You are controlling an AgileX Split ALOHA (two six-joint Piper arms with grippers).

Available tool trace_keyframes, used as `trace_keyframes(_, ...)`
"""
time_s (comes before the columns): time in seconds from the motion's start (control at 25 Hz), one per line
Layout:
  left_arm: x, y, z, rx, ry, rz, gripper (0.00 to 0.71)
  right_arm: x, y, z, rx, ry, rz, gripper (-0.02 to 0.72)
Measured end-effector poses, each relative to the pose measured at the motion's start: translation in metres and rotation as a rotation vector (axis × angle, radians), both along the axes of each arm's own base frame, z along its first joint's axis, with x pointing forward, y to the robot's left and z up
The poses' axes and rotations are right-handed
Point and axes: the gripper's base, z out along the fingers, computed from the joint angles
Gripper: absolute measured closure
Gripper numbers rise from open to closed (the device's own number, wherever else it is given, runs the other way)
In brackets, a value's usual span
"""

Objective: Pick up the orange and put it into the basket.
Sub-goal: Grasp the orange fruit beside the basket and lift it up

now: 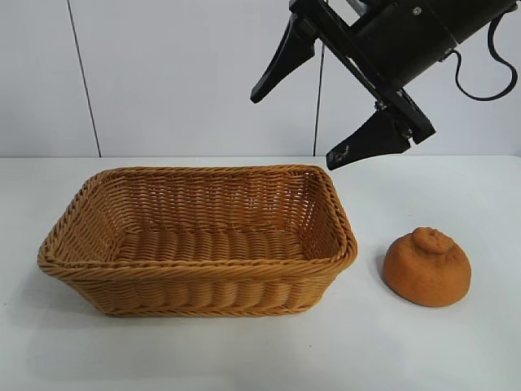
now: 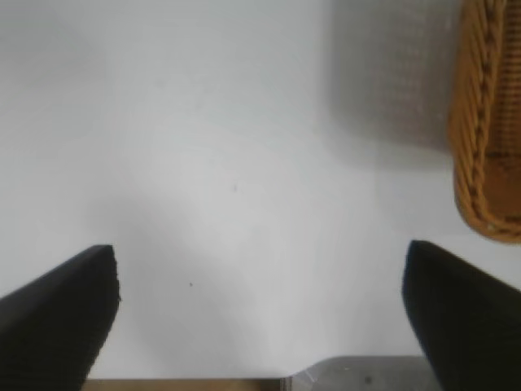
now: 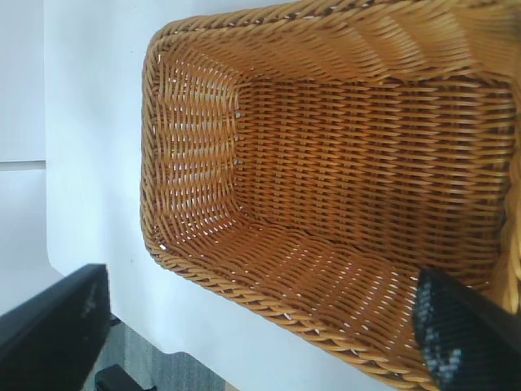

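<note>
From the exterior camera you see the basket (image 1: 198, 241) standing on the white table (image 1: 456, 342), left of centre, with nothing inside it. The orange (image 1: 427, 267) sits on the table just beside the basket's right end, apart from it, its knobbly bump facing up. Your right gripper (image 1: 297, 126) hangs in the air above the basket's far right corner, tilted down toward the left, its black fingers (image 1: 370, 138) spread wide and holding nothing. In the left wrist view, your left gripper (image 2: 260, 305) points down at bare table, its two dark fingers (image 2: 57, 314) far apart and empty; only a corner of the basket's braided rim (image 2: 487, 122) shows at the edge, and the orange is out of that view. In the right wrist view you look straight into the basket (image 3: 342, 187), its woven floor and sloping sides bare, with the right gripper's fingers (image 3: 464, 334) spread to either side, one over the near rim.
</note>
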Motion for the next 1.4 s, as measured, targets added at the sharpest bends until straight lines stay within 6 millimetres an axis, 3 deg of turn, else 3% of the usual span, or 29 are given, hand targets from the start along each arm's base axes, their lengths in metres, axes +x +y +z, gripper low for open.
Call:
trace_keyframes(0.08,-0.029,0.0,0.009,0.001,-0.039,-0.008,0.037,0.0,0.0,0.0,0.0,0.0,0.0,0.01)
trace_keyframes(0.28,-0.099,0.001,0.009,0.003,-0.105,-0.017,0.037,0.0,0.0,0.0,0.0,0.0,0.0,0.01)
trace_keyframes(0.56,-0.175,0.001,-0.007,0.004,-0.275,-0.016,0.037,0.0,0.0,0.0,0.0,0.0,0.0,0.01)
trace_keyframes(0.84,-0.216,-0.006,-0.029,-0.087,-0.505,-0.011,0.037,0.0,0.0,0.0,0.0,0.0,0.0,0.01)
trace_keyframes(1.4,-0.258,-0.006,-0.022,-0.098,-0.782,-0.023,0.037,0.0,0.0,0.0,0.0,0.004,0.003,0.01)
